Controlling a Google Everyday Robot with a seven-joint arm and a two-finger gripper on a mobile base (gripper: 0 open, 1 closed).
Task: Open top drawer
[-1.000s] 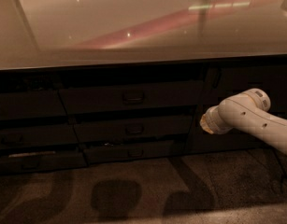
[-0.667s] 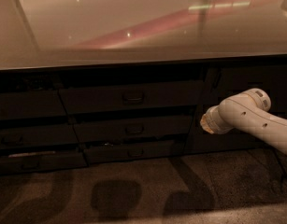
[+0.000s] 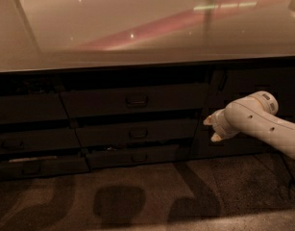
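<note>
Under a glossy worktop [image 3: 137,37], dark drawer fronts are seen. The top drawer [image 3: 99,102] appears closed. Its handle [image 3: 136,100] is located left of and slightly above the tool [image 3: 212,130], which is spread and empty.

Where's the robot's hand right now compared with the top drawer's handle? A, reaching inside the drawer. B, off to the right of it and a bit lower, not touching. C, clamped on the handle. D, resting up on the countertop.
B: the hand hangs to the right of and slightly below the handle of the top drawer, with a gap between them.
</note>
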